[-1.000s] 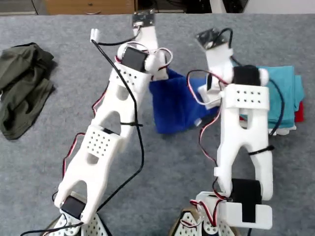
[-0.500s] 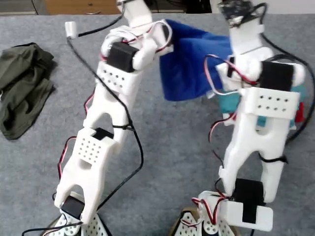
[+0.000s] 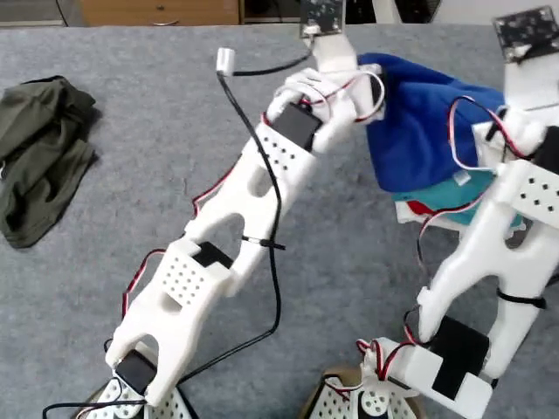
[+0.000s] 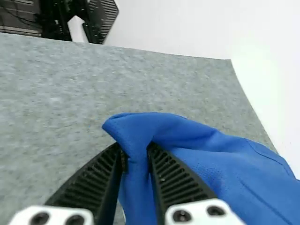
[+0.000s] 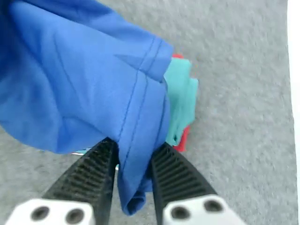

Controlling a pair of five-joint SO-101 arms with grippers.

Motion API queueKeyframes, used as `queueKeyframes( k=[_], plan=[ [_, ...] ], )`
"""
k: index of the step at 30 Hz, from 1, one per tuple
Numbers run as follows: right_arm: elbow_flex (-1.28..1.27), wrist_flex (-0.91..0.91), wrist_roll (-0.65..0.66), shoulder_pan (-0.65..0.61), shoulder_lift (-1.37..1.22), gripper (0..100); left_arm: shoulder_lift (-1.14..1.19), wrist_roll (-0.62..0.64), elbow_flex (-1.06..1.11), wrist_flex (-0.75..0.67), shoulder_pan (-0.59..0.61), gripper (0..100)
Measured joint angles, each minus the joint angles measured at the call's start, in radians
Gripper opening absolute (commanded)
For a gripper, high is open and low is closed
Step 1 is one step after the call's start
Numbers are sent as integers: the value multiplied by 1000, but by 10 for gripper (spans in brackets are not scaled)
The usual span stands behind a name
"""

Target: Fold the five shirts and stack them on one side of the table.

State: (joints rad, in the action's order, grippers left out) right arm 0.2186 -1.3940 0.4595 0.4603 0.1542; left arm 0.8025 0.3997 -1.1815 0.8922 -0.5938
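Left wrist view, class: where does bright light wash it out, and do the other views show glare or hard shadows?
Left wrist view: beyond the table, most of the background is blank white. Right wrist view: the blue shirt is evenly lit. High view: faint shadows under the arms, no glare.

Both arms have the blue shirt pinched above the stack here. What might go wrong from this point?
1. The blue shirt hangs bunched between the left tool and right tool, each pinching a small fold; it may slip or land crumpled.
2. Lowered off-centre, it might drag on the teal shirt beneath and pull it askew.
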Motion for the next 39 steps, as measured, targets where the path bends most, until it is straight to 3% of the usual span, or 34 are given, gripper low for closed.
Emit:
queueKeyframes(
  k=[10,15,21,23,26,30,36,39],
  plan=[
    [-35,192,0,101,0,2,0,0,150,-245,-37,23],
    [-137,236,11,124,0,2,5,0,224,-292,-61,70],
    [-315,305,46,138,0,6,127,0,206,-321,-64,78],
    [-361,339,52,149,0,40,173,0,169,-321,-66,123],
    [-400,361,52,169,0,180,215,11,95,-265,-66,190],
    [-400,361,58,195,0,313,236,106,-18,-120,-66,198],
    [-390,336,84,201,0,295,236,121,-143,-25,-49,196],
    [-316,330,52,201,0,127,236,115,-221,52,-35,166]
  ],
)
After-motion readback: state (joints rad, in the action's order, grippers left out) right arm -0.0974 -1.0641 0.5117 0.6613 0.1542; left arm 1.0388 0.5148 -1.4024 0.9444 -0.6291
